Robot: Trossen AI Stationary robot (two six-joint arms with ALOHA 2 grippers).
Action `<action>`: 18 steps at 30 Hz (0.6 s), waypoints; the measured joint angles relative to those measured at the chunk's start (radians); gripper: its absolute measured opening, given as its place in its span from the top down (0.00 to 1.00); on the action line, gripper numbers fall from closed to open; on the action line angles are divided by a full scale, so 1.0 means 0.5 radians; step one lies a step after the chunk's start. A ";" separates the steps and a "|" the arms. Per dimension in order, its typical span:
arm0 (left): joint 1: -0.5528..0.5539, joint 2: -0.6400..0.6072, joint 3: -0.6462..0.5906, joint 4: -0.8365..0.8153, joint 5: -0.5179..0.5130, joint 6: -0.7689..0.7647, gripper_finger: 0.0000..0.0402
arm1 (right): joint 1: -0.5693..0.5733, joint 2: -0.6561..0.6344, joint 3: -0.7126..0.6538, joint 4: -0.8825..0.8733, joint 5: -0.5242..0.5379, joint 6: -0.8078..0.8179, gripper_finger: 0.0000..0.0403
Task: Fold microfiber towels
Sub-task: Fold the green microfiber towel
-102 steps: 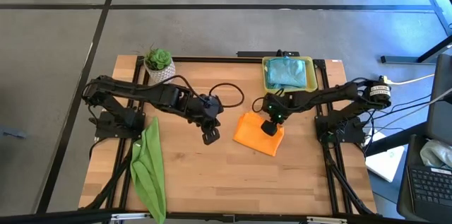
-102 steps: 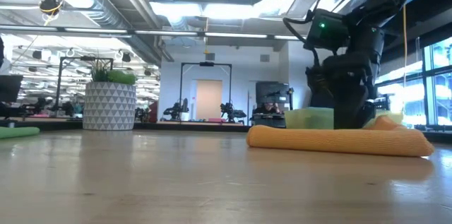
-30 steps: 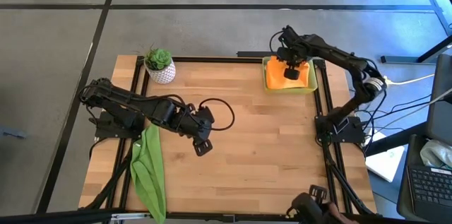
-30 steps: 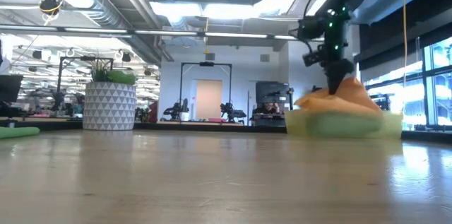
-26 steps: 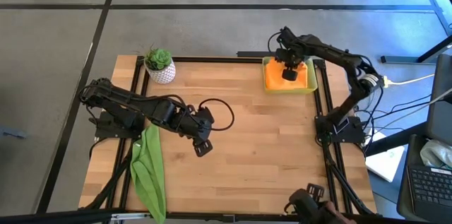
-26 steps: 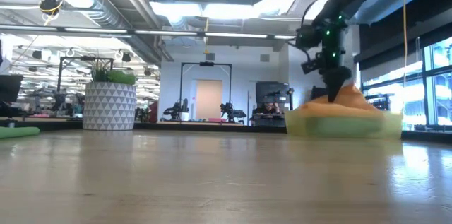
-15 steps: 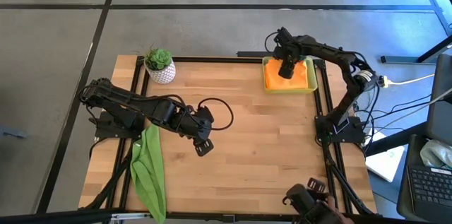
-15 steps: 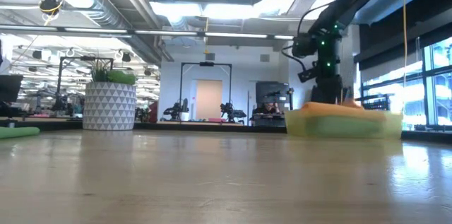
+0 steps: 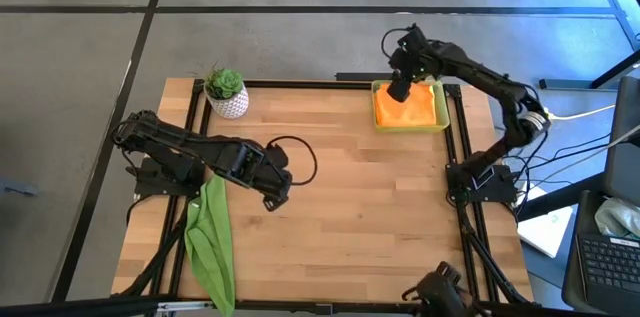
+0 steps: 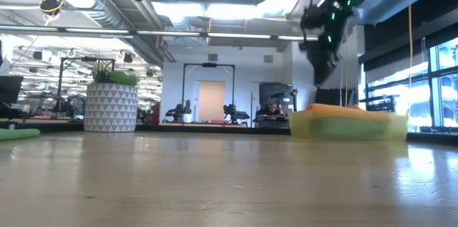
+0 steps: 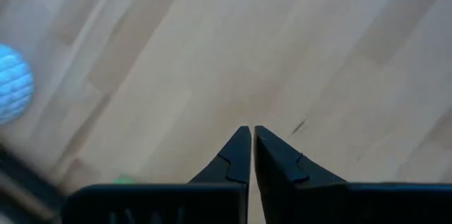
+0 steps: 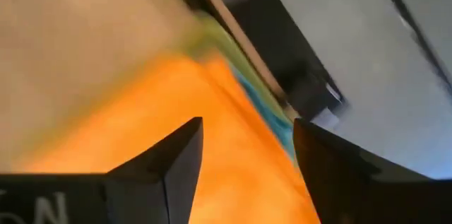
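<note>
While the orange towel (image 9: 407, 107) lies folded in the yellow tray (image 9: 443, 109) at the far right, you see the right gripper (image 9: 399, 88) above it, fingers wide and empty. Left gripper (image 9: 274, 200) is closed over mid-table, beside the green towel (image 9: 210, 242).

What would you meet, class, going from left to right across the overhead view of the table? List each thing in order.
Lime green towel → potted plant → left pincer, shut above the bare wood → right pincer, open above the tray's far-left corner → orange towel lying in the yellow tray.
</note>
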 joint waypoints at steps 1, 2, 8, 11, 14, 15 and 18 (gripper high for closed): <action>0.007 0.000 0.000 -0.046 0.001 -0.001 0.96 | 0.022 -0.040 0.024 0.001 -0.106 0.047 0.46; 0.017 0.000 -0.010 -0.062 0.011 -0.001 0.95 | 0.044 -0.079 0.046 0.001 -0.207 0.098 0.46; 0.040 -0.001 -0.191 -0.010 0.274 -0.130 0.82 | 0.248 -0.220 0.156 -0.112 -0.654 0.285 0.49; -0.051 0.001 -0.347 0.081 0.352 -0.216 0.75 | 0.407 -0.267 0.157 -0.163 -0.712 0.290 0.49; -0.172 0.001 -0.488 0.148 0.470 -0.332 0.69 | 0.574 -0.293 0.157 -0.214 -0.716 0.293 0.49; -0.215 0.001 -0.525 0.196 0.526 -0.375 0.68 | 0.634 -0.297 0.157 -0.217 -0.716 0.299 0.49; -0.362 0.001 -0.607 0.319 0.656 -0.565 0.66 | 0.783 -0.297 0.157 -0.201 -0.804 0.369 0.49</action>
